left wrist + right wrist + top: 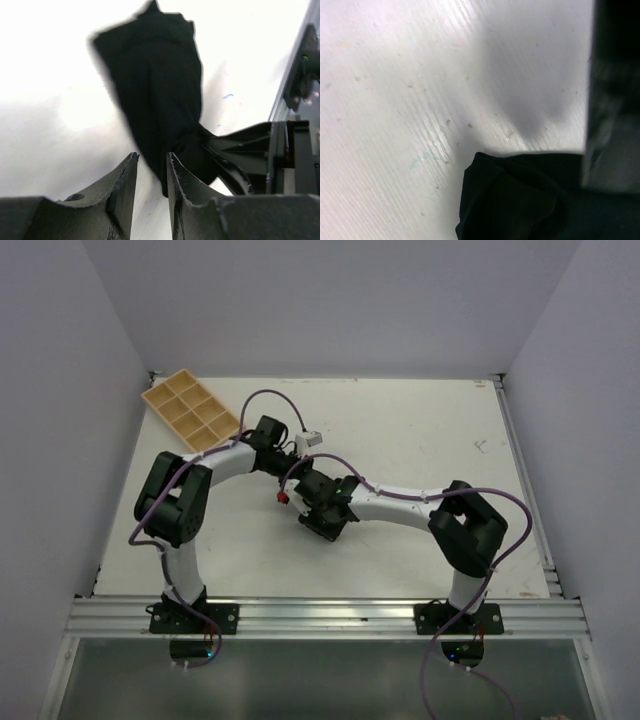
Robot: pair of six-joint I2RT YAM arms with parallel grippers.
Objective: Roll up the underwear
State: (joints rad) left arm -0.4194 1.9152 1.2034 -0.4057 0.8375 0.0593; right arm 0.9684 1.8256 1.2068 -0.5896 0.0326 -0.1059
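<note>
Underwear [155, 85] of soft matte black fabric, bunched into a long crumpled strip on the white tabletop [50, 100], near its middle beneath both wrists. Near end of the strip pinched from above in the black two-finger right gripper [220, 152], clenched on the cloth. Black left gripper [151, 160] just beside that same end, fingers parted, nothing between them.

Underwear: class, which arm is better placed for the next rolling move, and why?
Right, probably: the right gripper pinches the underwear at its bunched end, while the left gripper stands open and empty beside it.
</note>
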